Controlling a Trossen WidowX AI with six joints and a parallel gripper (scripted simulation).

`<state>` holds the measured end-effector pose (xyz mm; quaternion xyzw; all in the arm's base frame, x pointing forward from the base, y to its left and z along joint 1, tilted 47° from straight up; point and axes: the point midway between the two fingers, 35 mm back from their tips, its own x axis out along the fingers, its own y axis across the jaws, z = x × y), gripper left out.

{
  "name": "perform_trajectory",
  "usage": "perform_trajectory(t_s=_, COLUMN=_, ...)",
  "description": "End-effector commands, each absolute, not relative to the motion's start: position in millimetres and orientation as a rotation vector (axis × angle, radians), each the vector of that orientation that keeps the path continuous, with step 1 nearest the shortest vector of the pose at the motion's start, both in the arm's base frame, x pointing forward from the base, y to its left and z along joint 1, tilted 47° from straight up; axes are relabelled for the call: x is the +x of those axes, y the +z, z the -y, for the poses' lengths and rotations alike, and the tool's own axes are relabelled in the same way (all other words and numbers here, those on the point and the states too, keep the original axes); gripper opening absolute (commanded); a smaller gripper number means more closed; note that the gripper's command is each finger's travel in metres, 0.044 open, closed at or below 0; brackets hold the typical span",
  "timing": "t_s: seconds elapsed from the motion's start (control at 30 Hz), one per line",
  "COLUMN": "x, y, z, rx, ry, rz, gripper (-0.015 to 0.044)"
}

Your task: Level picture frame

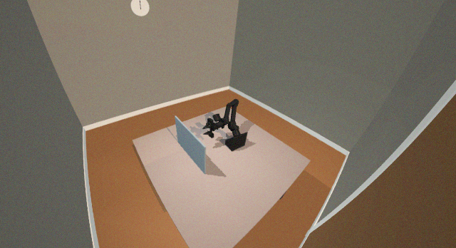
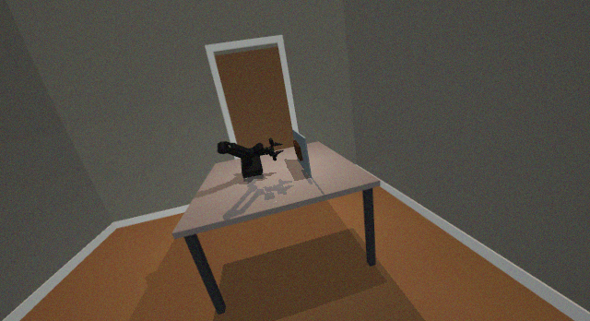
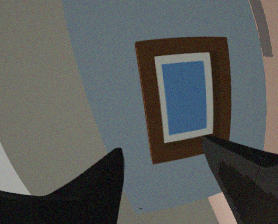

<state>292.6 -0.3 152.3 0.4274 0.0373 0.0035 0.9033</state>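
The picture frame (image 3: 222,90) (image 2: 298,150), brown with a white inner border and a blue picture, hangs on the upright blue-grey panel (image 3: 105,75) (image 2: 307,163) (image 1: 190,145). In the wrist view its left side does not run parallel to the panel's left edge, so it looks crooked. The screw and the strip behind it are hidden, and the top view shows only the panel's back. My gripper (image 3: 163,148) (image 2: 280,148) (image 1: 206,132) is open and empty, with a gap between it and the panel. In the wrist view the right fingertip overlaps the frame's lower right corner.
The panel stands on the pale table (image 1: 246,191) (image 2: 341,171) in front of the black arm base (image 1: 236,141) (image 2: 252,166). A doorway (image 2: 253,90) is in the wall behind, and a round clock (image 1: 140,6) hangs high on another wall.
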Motion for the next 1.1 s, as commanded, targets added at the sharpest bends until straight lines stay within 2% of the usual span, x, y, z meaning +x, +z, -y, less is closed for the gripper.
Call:
perform_trajectory(t_s=0.0, x=296.2, y=151.8, z=0.2, rx=0.878, ry=0.009, rz=-0.082, gripper=0.026)
perform_trajectory(t_s=0.4, x=371.3, y=146.5, z=-3.0, rx=0.878, ry=0.01, rz=-0.079, gripper=0.026)
perform_trajectory(t_s=1.07, x=373.3, y=146.0, z=-3.2, rx=0.878, ry=0.01, rz=-0.079, gripper=0.026)
